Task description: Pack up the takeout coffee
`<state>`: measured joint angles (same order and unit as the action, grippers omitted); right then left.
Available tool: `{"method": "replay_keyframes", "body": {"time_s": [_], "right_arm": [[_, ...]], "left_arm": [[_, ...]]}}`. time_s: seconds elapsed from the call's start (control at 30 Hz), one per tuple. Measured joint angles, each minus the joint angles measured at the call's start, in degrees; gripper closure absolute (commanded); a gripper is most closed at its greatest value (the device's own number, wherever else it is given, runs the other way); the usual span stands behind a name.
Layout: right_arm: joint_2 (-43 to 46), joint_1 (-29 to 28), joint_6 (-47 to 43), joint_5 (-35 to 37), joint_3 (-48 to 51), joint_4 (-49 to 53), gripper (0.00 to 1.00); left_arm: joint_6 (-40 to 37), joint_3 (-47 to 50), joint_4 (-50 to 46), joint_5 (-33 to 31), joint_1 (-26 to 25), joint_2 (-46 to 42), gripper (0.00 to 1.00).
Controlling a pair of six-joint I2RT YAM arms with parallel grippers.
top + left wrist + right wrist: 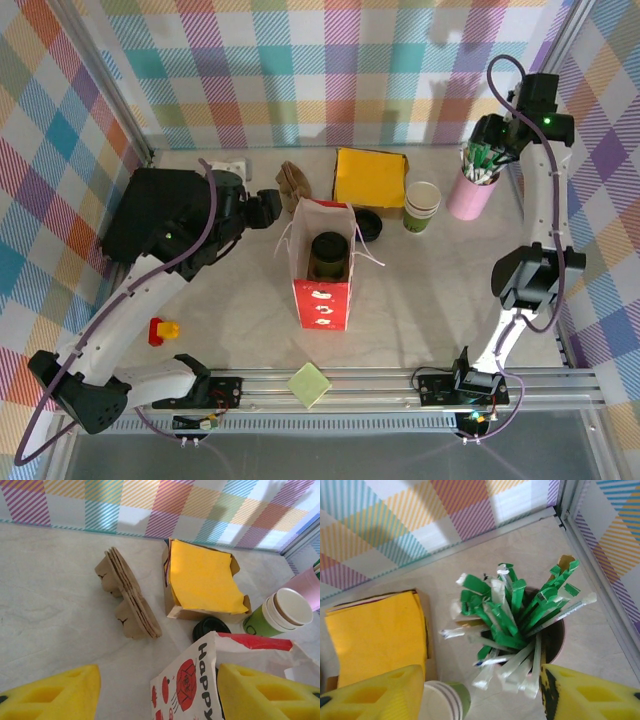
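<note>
Yellow right end effector (pixel 482 700) above cup (pixel 468 198)

Pale marbled table (pixel 420 300) with red paper bag (pixel 322 300), napkin box (pixel 370 178), cup stack (pixel 421 207), pink cup (pixel 470 197), cardboard carriers (pixel 294 180).

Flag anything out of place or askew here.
A black lid lies loose on the table between the red paper bag and the box of yellow napkins, on no cup. The stack of cardboard cup carriers stands on edge, leaning.
</note>
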<state>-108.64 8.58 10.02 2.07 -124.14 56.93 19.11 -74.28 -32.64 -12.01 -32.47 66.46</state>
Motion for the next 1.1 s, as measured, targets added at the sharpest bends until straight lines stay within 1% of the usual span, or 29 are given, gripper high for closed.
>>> {"method": "replay_keyframes", "body": {"time_s": [0.33, 0.47, 0.7, 0.9, 1.1], "right_arm": [[-8.4, 0.2, -1.7, 0.0, -0.7, -2.1, 0.54], [-9.0, 0.3, -2.1, 0.7, -0.8, -2.4, 0.59], [-9.0, 0.7, -3.0, 1.6, -1.1, -4.5, 0.7], [-9.9, 1.5, -3.3, 1.6, -2.8, -4.9, 0.72], [-12.6, 2.0, -3.4, 1.3, -5.0, -5.0, 0.73]], "left_arm": [[-2.6, 1.9, 1.6, 2.7, 0.0, 1.9, 0.38], [-3.3, 1.9, 2.8, 4.0, 0.0, 3.7, 0.38], [-3.6, 1.9, 3.1, 5.0, 0.0, 5.0, 0.38], [-3.5, 1.9, 3.7, 5.2, 0.0, 5.3, 0.39], [-3.5, 1.9, 4.4, 5.6, 0.0, 6.1, 0.39]]}}
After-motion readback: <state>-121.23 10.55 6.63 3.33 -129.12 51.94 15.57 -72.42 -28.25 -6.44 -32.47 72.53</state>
